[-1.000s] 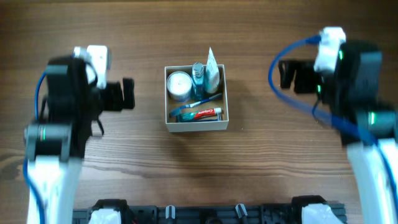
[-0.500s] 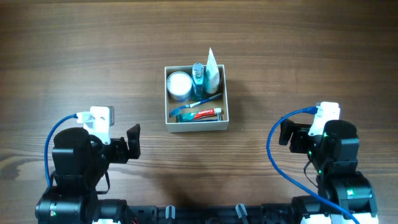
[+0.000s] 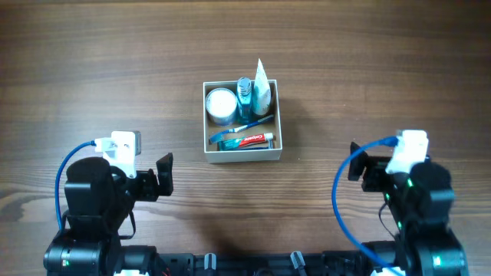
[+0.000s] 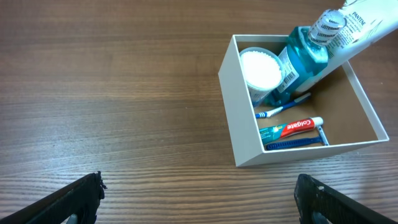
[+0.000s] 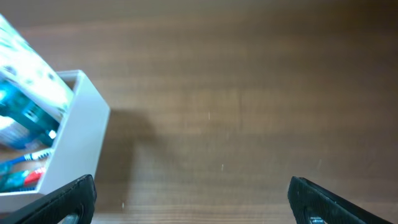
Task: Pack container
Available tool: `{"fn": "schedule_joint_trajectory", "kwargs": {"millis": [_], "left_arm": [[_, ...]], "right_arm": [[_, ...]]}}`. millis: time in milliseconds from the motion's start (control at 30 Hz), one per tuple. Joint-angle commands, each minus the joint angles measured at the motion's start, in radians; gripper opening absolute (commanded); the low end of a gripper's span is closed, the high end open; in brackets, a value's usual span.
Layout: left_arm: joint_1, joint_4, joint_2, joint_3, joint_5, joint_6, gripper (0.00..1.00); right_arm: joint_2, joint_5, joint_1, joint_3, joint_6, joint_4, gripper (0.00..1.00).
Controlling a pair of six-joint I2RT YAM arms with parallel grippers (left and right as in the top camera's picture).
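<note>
A: Container (image 3: 244, 156) is sitting at the middle of the table (image 3: 92, 61), well apart from left gripper (image 4: 199, 200) and right gripper (image 5: 193, 199). Both are gaping wide, holding nothing.

B: Thin card walls are likely flexing under a pinch, and the load is looking light. Gripping a wall near a corner seems safest.

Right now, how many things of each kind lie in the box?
Jar: 1
Bottle: 1
White tube: 1
Toothbrush: 1
Toothpaste: 1
Blue handle, perhaps a razor: 1
Total in the box: 6
</note>
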Motion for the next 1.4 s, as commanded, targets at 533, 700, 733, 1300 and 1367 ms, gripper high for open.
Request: {"fn": "schedule_joint_trajectory", "kwargs": {"millis": [533,700,733,1300,1367], "left_arm": [[-0.001,0.002,-0.004,-0.006,0.019,-0.01,1.0],[-0.001,0.002,-0.004,-0.006,0.019,-0.01,1.0],[-0.001,0.002,-0.004,-0.006,0.019,-0.01,1.0],[-0.005,-0.029,-0.057,-0.013,0.029,-0.01,1.0],[-0.014,-0.027,-0.127,-0.051,0.034,-0.01,1.0]], "right_arm": [[-0.428,-0.035,0.007,-0.618,-0.201,0.688,1.0],[-0.421,-0.034,0.007,-0.618,-0.201,0.689,1.0],[-0.419,-0.034,0.007,-0.618,-0.201,0.689,1.0],[-0.417,-0.034,0.007,-0.618,-0.201,0.689,1.0],[-0.417,-0.034,0.007,-0.618,-0.201,0.689,1.0]]}}
